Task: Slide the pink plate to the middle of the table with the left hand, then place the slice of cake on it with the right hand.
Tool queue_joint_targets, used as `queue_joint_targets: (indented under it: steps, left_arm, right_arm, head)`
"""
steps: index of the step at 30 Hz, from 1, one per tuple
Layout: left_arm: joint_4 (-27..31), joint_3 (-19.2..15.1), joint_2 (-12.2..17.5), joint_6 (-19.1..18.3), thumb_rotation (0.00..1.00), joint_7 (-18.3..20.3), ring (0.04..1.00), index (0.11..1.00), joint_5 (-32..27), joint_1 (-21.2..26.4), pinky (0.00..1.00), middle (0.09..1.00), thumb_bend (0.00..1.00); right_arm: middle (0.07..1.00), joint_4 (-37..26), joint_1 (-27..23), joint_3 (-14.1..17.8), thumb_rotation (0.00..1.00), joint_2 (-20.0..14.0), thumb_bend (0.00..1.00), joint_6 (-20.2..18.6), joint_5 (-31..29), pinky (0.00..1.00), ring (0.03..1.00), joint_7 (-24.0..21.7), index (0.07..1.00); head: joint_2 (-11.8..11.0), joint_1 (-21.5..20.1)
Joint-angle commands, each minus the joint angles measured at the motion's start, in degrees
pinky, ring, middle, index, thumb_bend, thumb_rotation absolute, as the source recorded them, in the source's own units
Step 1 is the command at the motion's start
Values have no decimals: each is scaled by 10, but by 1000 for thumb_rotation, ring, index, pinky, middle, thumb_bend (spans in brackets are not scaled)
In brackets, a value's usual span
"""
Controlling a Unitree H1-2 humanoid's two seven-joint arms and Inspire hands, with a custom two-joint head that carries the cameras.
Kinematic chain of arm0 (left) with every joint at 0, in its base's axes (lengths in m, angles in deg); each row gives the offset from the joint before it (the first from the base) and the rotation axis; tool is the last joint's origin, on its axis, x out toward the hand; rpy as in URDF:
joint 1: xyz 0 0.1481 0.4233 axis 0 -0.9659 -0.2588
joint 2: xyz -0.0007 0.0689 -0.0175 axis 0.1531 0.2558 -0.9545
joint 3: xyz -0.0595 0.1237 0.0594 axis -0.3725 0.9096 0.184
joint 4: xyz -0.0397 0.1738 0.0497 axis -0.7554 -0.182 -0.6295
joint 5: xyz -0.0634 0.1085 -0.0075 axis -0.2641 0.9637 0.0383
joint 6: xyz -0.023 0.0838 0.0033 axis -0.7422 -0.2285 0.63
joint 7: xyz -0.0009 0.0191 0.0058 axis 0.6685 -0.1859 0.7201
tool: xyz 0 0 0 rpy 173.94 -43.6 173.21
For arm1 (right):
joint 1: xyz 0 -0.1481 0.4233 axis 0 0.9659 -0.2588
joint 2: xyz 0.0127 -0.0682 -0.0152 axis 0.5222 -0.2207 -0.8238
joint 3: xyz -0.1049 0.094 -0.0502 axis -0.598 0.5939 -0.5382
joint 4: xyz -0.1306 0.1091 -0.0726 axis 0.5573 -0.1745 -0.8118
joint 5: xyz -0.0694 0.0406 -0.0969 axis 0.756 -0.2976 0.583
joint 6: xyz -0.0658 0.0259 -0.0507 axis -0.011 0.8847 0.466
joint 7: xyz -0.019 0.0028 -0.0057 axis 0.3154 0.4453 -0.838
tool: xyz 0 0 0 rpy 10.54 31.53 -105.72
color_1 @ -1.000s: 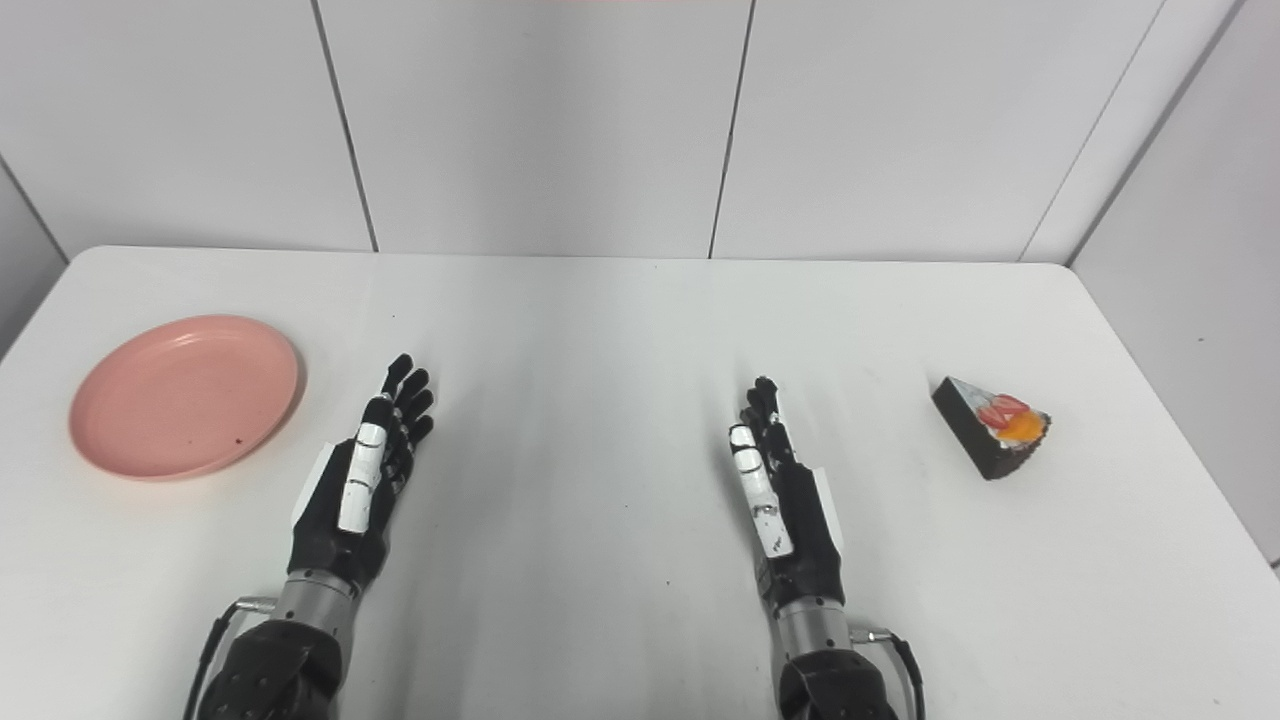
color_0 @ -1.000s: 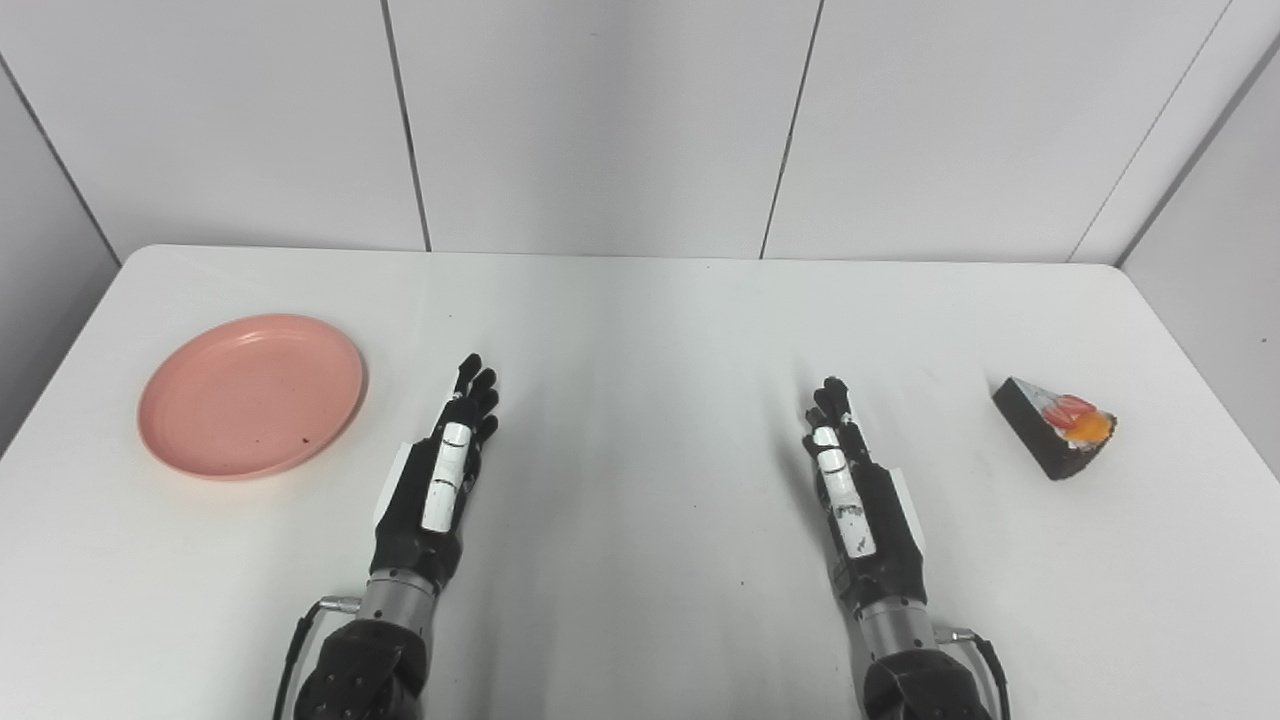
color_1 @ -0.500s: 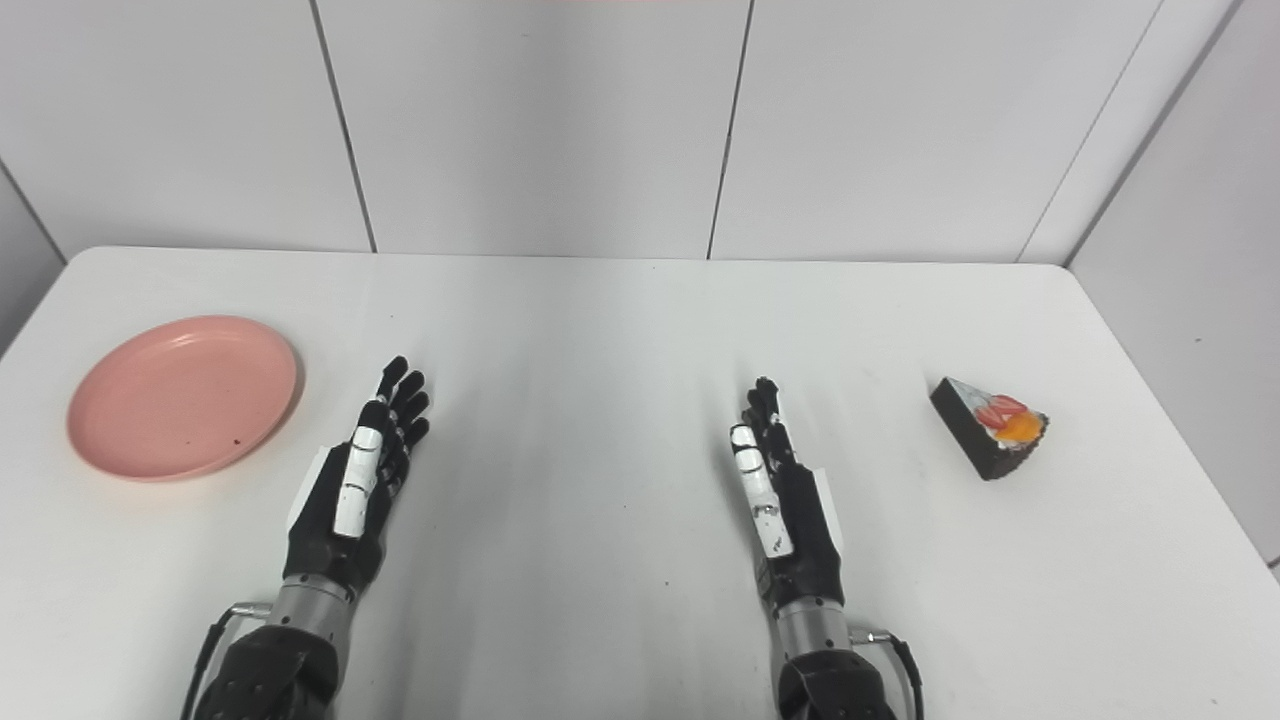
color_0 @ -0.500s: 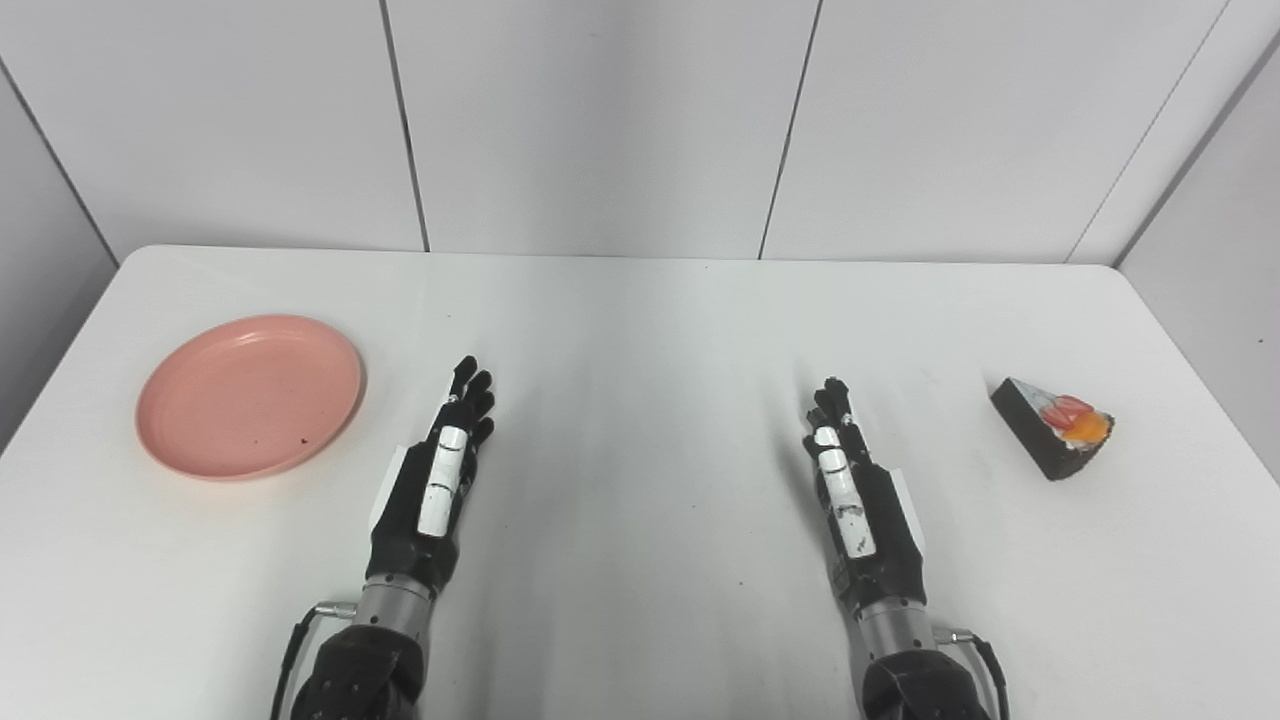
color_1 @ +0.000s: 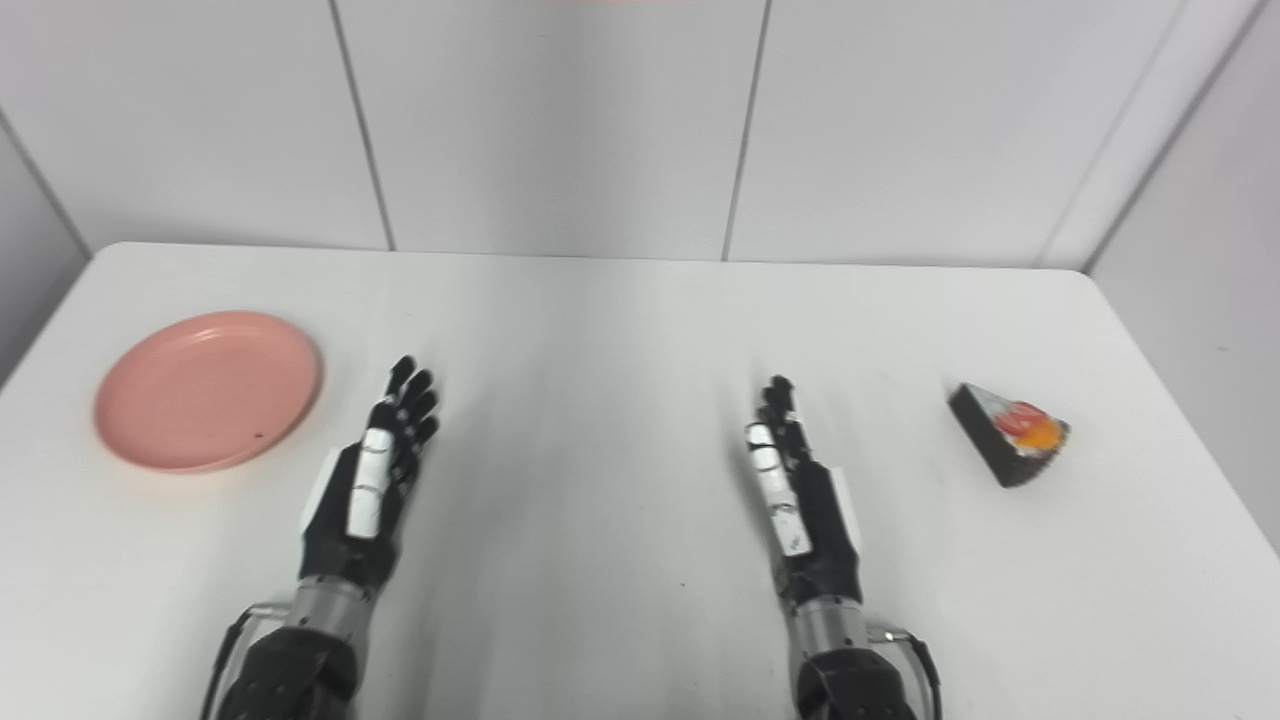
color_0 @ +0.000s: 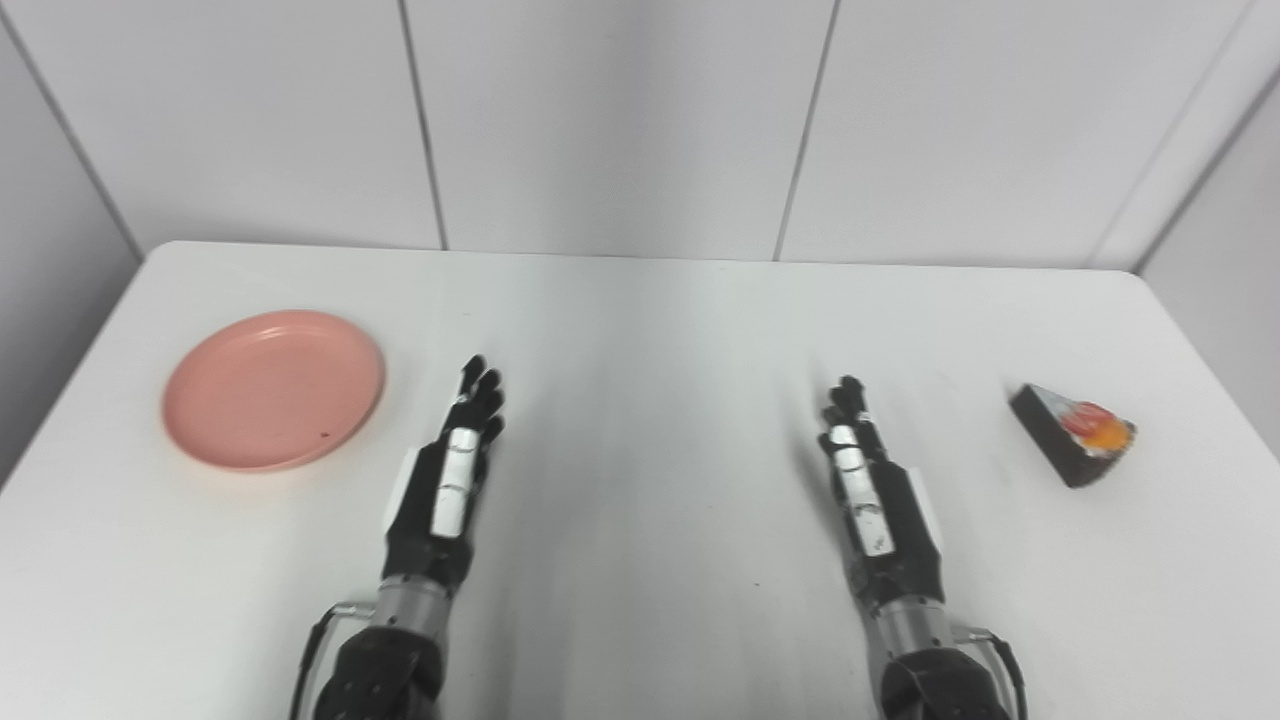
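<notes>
Right now my left robot hand (color_0: 445, 480) and right robot hand (color_0: 875, 490) lie spread, holding nothing, on the desk (color_0: 650, 330). Far left sits the pink plate (color_0: 274, 388); far right, the slice of cake (color_0: 1073, 434).

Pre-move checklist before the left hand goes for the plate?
1. Left hand open, holding nothing: ok.
2. Right hand open, holding nothing: ok.
3. Pink plate flat on the table, nothing on it but a small dark speck: ok.
4. Path from left hand to plate free of things: ok.
5. Middle of table between the hands free for the plate: ok.
6. Slice of cake standing apart at the right, untouched: ok.
</notes>
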Motion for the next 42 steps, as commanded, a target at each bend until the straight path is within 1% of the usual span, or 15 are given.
queue_joint_targets:
  steps: [1, 3, 4, 7, 10, 14, 20, 23, 25, 26, 28, 33, 35, 38, 42]
  left_arm:
    - [-24, -17, 7, 31, 1000, -22, 1000, 1000, 11, 32, 1000, 1000, 703]
    - [-39, -33, 12, 49, 1000, -34, 1000, 1000, 11, 58, 1000, 1000, 716]
    - [-47, -45, 16, 58, 1000, -41, 1000, 1000, 7, 72, 1000, 1000, 757]
    - [-56, -73, 31, 69, 1000, -56, 1000, 1000, 5, 102, 1000, 1000, 783]
    - [-48, -103, 51, 55, 1000, -75, 1000, 1000, 7, 127, 1000, 1000, 801]
    - [-44, -133, 74, 52, 1000, -101, 1000, 992, 11, 145, 1000, 985, 794]
    - [-62, -169, 115, 52, 1000, -141, 927, 910, 27, 162, 986, 905, 802]
    - [-93, -189, 138, 65, 1000, -169, 870, 852, 34, 171, 946, 846, 821]
    - [-121, -206, 149, 85, 1000, -186, 830, 812, 29, 179, 910, 805, 818]
    - [-136, -213, 156, 95, 1000, -190, 809, 796, 22, 182, 878, 788, 812]
    - [-159, -223, 169, 106, 1000, -195, 794, 786, 16, 185, 864, 775, 807]
    - [-221, -243, 201, 135, 1000, -205, 784, 776, 6, 189, 872, 762, 795]
    - [-239, -247, 207, 141, 1000, -211, 764, 762, 4, 192, 854, 747, 804]
    - [-282, -261, 222, 155, 1000, -219, 738, 726, -13, 202, 873, 712, 803]
    - [-334, -265, 241, 174, 1000, -217, 737, 724, -25, 206, 839, 715, 783]
  right_arm:
    - [1000, 15, -3, 15, 836, -9, 637, 42, -11, 1000, 1000, -4, 1000]
    - [994, 22, -4, 20, 809, -12, 635, 50, -12, 1000, 994, -2, 994]
    - [998, 25, -4, 22, 821, -14, 608, 53, -11, 1000, 997, -3, 997]
    - [994, 32, -6, 27, 796, -16, 582, 60, -19, 1000, 997, -5, 989]
    - [992, 37, -8, 30, 775, -17, 595, 61, -34, 1000, 1000, -9, 991]
    - [997, 34, -7, 28, 810, -22, 581, 59, -34, 1000, 1000, -15, 1000]
    - [993, 25, -4, 29, 823, -21, 566, 51, -33, 1000, 998, -13, 1000]
    - [993, 21, -2, 28, 824, -23, 553, 51, -35, 1000, 1000, -17, 1000]
    - [993, 20, -1, 28, 826, -23, 546, 50, -34, 1000, 1000, -17, 1000]
    - [993, 21, -1, 28, 826, -24, 544, 51, -35, 1000, 1000, -17, 999]
    - [994, 22, -2, 29, 823, -23, 536, 54, -37, 1000, 1000, -17, 999]
    - [999, 22, -3, 27, 804, -23, 525, 55, -40, 1000, 1000, -21, 1000]
    - [999, 22, -4, 26, 829, -26, 530, 54, -37, 1000, 1000, -23, 1000]
    - [996, 16, -2, 26, 822, -24, 535, 49, -34, 1000, 1000, -18, 1000]
    - [998, 17, -2, 27, 831, -23, 522, 49, -33, 1000, 1000, -17, 1000]
  head:
    - [-6, 13]
    - [-13, 25]
    - [-13, 25]
    - [-19, 35]
    - [-23, 40]
    - [-27, 43]
    - [-30, 45]
    - [-29, 45]
    - [-28, 47]
    - [-28, 47]
    - [-28, 47]
    - [-27, 50]
    - [-27, 50]
    - [-28, 51]
    - [-28, 50]
